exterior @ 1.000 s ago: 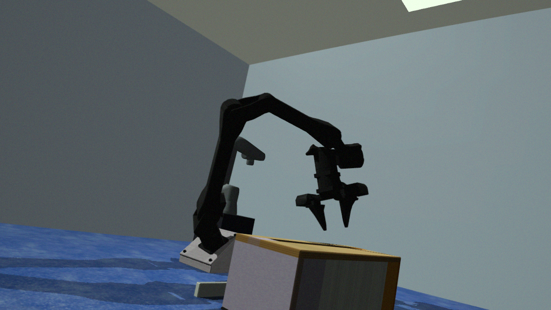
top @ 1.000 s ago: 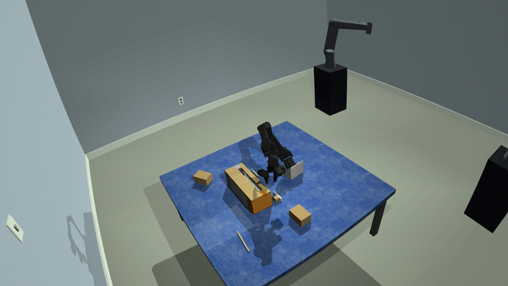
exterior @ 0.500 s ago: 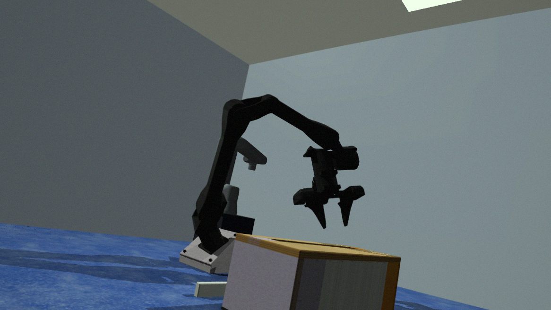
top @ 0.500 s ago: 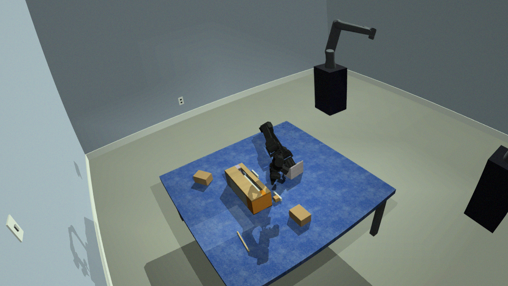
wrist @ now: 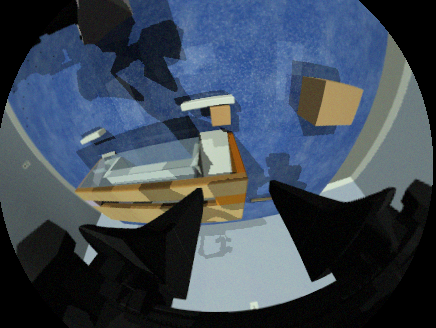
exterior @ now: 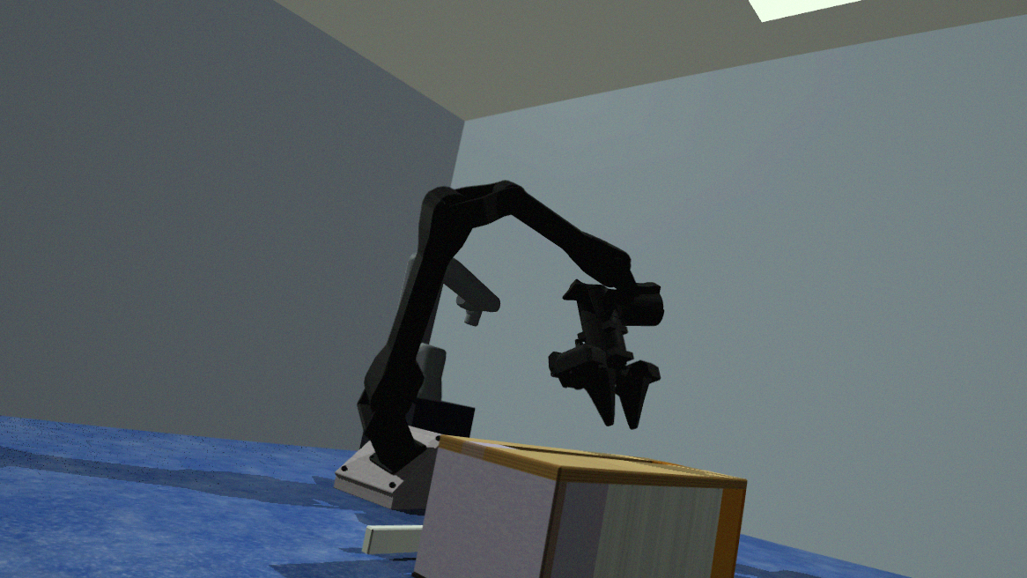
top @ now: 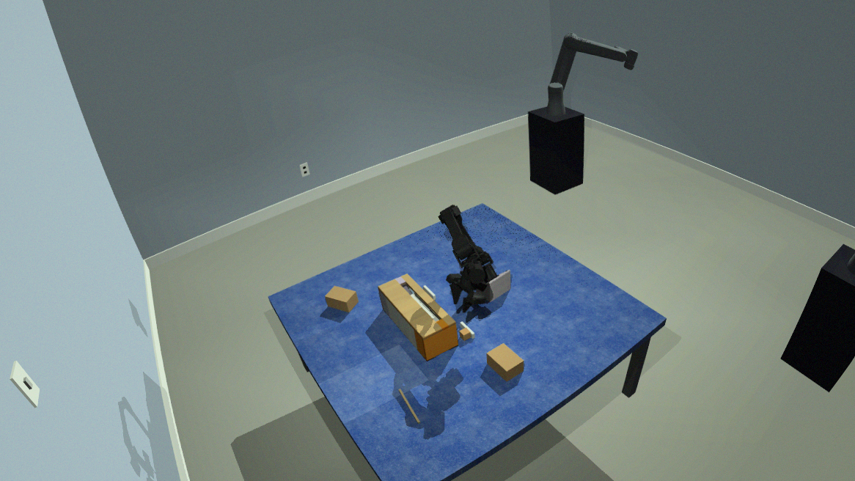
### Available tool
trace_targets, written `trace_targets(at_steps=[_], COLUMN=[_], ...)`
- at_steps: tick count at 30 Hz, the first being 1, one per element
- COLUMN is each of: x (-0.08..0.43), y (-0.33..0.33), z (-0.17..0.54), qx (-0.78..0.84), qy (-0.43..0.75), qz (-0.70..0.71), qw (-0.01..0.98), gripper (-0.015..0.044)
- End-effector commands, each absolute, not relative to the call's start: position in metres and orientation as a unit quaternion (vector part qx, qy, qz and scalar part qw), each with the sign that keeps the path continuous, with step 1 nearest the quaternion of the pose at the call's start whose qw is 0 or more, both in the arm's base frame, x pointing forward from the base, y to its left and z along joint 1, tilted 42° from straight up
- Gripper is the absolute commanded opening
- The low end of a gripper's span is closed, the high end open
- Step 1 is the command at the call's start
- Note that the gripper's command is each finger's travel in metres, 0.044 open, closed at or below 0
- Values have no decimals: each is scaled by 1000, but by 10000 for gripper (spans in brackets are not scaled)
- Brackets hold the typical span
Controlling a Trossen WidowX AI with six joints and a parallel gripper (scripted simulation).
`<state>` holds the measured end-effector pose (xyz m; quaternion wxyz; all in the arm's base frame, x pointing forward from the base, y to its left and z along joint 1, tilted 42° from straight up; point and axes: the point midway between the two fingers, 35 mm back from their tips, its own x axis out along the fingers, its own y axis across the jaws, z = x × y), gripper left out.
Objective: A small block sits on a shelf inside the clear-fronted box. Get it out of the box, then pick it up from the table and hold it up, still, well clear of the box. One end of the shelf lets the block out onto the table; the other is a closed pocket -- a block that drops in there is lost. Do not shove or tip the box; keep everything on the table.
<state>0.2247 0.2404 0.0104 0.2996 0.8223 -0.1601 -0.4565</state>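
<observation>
The small tan block [top: 465, 334] [wrist: 220, 115] lies on the blue table outside the box, near its orange end and against a short white bar [wrist: 207, 103]. The box [top: 397, 300] [exterior: 488, 510] [wrist: 165, 191] stands upright, with a slot in its top and a clear front. My gripper [top: 457, 306] [exterior: 622, 426] [wrist: 236, 189] is open and empty. It hangs above the table on the clear-front side, with its fingers apart and higher than the box top. The small block is hidden in the exterior view.
A larger tan block [top: 505, 361] [wrist: 330, 102] stands beyond the small block. Another larger block [top: 341, 298] stands behind the box. A thin stick [top: 409, 405] [wrist: 260, 199] lies on the table. A second white bar [top: 429, 292] [exterior: 393, 538] [wrist: 93, 136] lies along the box's clear front.
</observation>
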Motion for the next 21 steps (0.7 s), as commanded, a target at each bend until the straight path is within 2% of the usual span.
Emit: trace_targets(at_steps=[1, 9, 21], x=[225, 240, 241], y=[237, 179, 172], z=[8, -59, -67], qx=[818, 819, 819], qy=[-158, -159, -159], qz=[-457, -456, -456], qw=[311, 311, 311], gripper=[285, 285, 285])
